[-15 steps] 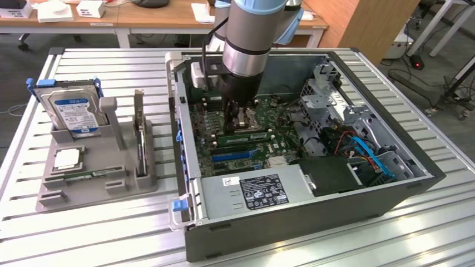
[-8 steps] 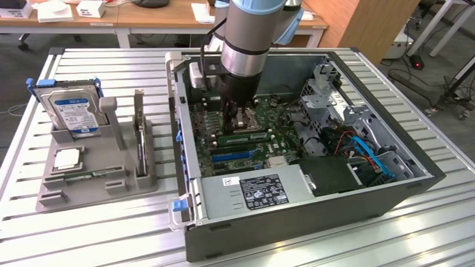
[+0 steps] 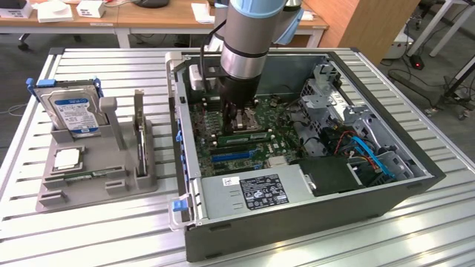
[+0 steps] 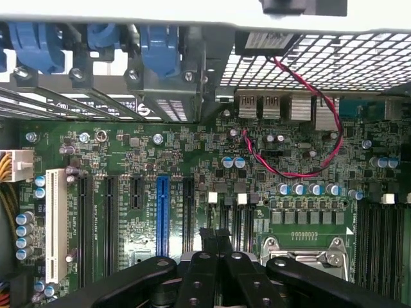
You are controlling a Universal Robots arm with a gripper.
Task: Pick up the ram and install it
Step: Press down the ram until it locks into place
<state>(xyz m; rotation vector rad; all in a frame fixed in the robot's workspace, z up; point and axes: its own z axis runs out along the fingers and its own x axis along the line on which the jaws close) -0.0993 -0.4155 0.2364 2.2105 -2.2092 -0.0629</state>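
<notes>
You have open access from above: the computer case (image 3: 297, 222) lies with its side panel off. Inside, the drive cage (image 3: 330, 100) and the cables (image 3: 364, 153) crowd the exterior view's right. The power supply (image 3: 248, 194) blocks the near edge. The motherboard (image 4: 192, 160) lies open beneath the closed gripper (image 4: 215, 240).
</notes>
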